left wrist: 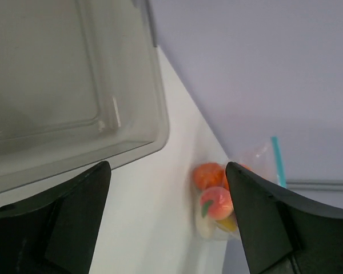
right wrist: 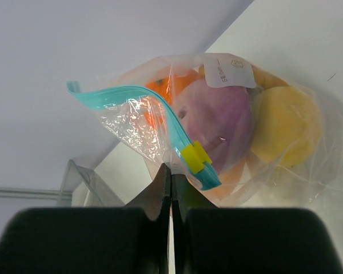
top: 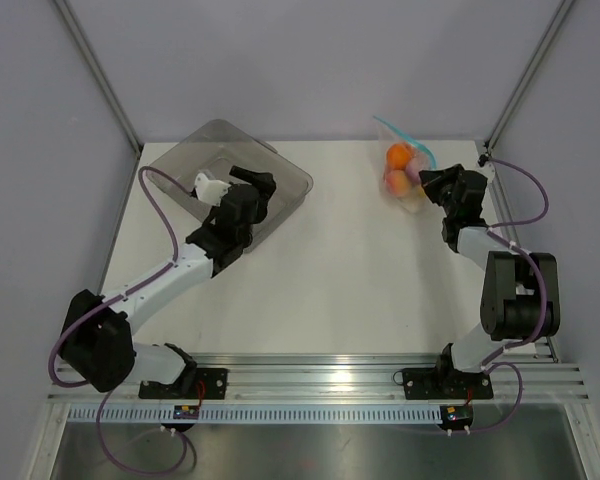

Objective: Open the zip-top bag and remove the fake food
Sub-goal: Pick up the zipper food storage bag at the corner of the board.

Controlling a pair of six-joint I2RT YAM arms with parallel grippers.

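The zip-top bag [top: 408, 165] lies at the table's far right with its teal zip strip [right wrist: 131, 97] and a yellow slider [right wrist: 195, 158]. Inside it is the fake food: an orange ball [top: 398, 155], a peach [top: 397, 183], a purple piece [right wrist: 217, 120] and a yellow piece [right wrist: 286, 125]. My right gripper [right wrist: 171, 171] is shut on the bag's clear plastic just below the zip strip; it sits at the bag's right side in the top view [top: 430, 181]. My left gripper [left wrist: 167, 217] is open and empty, above the tray's near edge [top: 255, 186], facing the distant bag [left wrist: 257, 162].
A grey translucent tray [top: 292, 180] stands at the back left, also in the left wrist view [left wrist: 103, 85]. A small white thing [top: 211, 185] shows beside the left wrist over the tray. Grey walls close the back and sides.
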